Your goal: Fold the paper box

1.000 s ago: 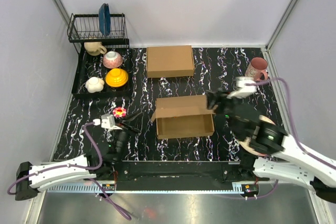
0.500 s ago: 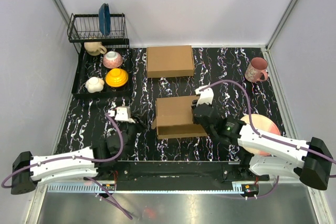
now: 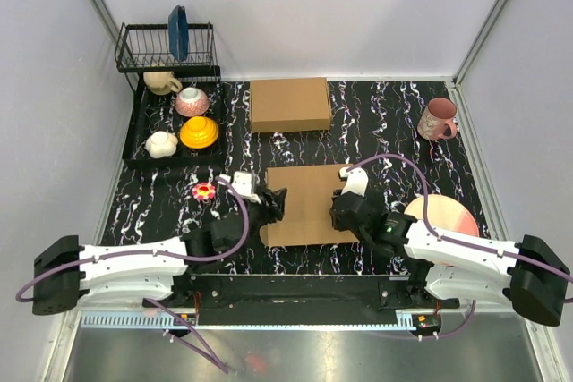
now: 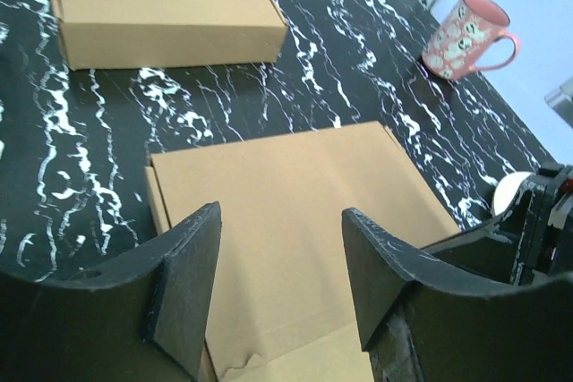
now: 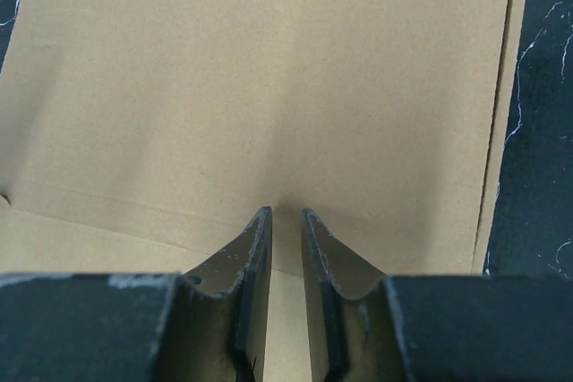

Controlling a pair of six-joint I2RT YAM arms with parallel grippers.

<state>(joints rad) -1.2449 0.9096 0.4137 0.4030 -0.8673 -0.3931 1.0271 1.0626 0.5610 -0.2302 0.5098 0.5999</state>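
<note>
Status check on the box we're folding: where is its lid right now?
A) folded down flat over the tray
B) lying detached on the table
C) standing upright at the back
A: the paper box shows one flat cardboard top, with no open tray visible in any view.

My top camera looks down from over the near edge of the tabletop (image 3: 380, 123); left wrist, low, faces the far right corner; right wrist, close, faces down; all share the paper box (image 3: 309, 196).

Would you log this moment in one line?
paper box lid down; left end effector open; right end effector narrowly open
</note>
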